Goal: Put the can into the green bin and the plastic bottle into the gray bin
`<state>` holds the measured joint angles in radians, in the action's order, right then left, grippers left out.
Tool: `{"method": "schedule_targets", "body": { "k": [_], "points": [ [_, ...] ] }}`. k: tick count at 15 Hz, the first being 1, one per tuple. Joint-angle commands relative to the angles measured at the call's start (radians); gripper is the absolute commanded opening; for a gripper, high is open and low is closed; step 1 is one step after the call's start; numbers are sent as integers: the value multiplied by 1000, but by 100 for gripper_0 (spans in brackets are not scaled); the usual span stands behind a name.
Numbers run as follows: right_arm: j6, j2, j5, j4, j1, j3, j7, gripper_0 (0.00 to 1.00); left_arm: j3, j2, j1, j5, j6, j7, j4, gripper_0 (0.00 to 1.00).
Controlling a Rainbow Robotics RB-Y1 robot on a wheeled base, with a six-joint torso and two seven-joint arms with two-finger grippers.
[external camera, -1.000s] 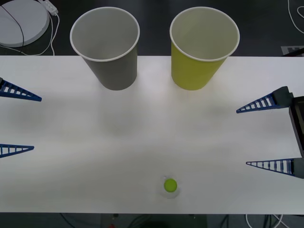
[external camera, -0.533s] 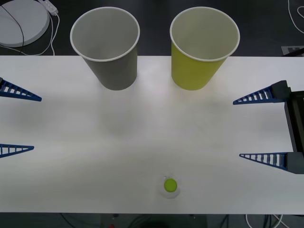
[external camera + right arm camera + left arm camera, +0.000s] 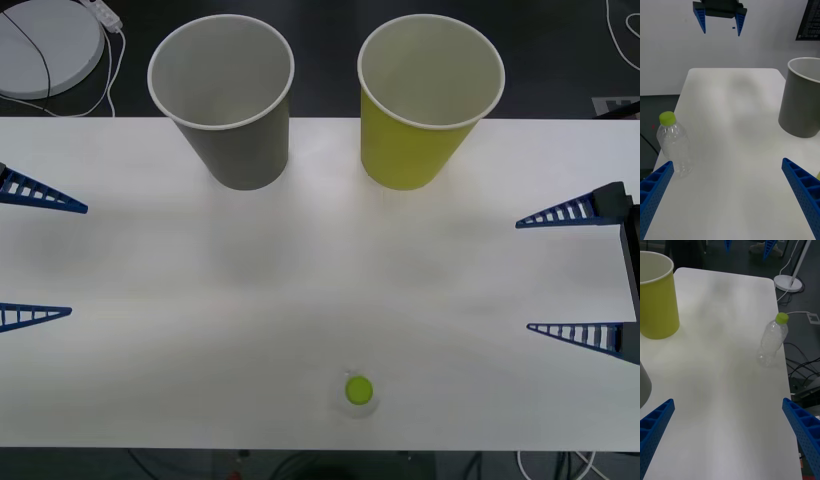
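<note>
The plastic bottle (image 3: 359, 391) stands upright near the table's front edge, clear with a lime-green cap; it also shows as the bottle (image 3: 674, 148) and the bottle (image 3: 772, 340). The gray bin (image 3: 222, 100) stands at the back left, the green bin (image 3: 428, 100) at the back right, both upright. My left gripper (image 3: 79, 260) hovers open at the table's left edge. My right gripper (image 3: 522, 276) hovers open at the right edge, well to the right of the bottle. Neither holds anything. The can is out of view.
A white round base (image 3: 45, 45) with cables lies on the floor behind the table's back left corner. The white table (image 3: 300, 280) is bare between the bins and the bottle. The bottle stands close to the front edge.
My right gripper pushed a little inward over the table, then drew back toward the right edge, staying open. The left gripper, bottle and bins have not moved.
</note>
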<state>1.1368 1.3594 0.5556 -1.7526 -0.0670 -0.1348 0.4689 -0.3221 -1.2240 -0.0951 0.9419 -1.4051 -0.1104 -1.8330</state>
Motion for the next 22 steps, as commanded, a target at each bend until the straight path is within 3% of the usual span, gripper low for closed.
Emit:
{"method": "schedule_targets", "body": {
  "k": [1, 10, 22],
  "points": [
    [49, -19, 29, 62, 1, 1, 37, 100, 0, 0, 0, 0, 0, 0, 0, 100],
    [284, -111, 103, 283, -8, 0, 185, 100, 0, 0, 0, 0, 0, 0, 0, 100],
    [285, -240, 113, 377, -97, -85, 204, 100, 0, 0, 0, 0, 0, 0, 0, 100]
  ]
}}
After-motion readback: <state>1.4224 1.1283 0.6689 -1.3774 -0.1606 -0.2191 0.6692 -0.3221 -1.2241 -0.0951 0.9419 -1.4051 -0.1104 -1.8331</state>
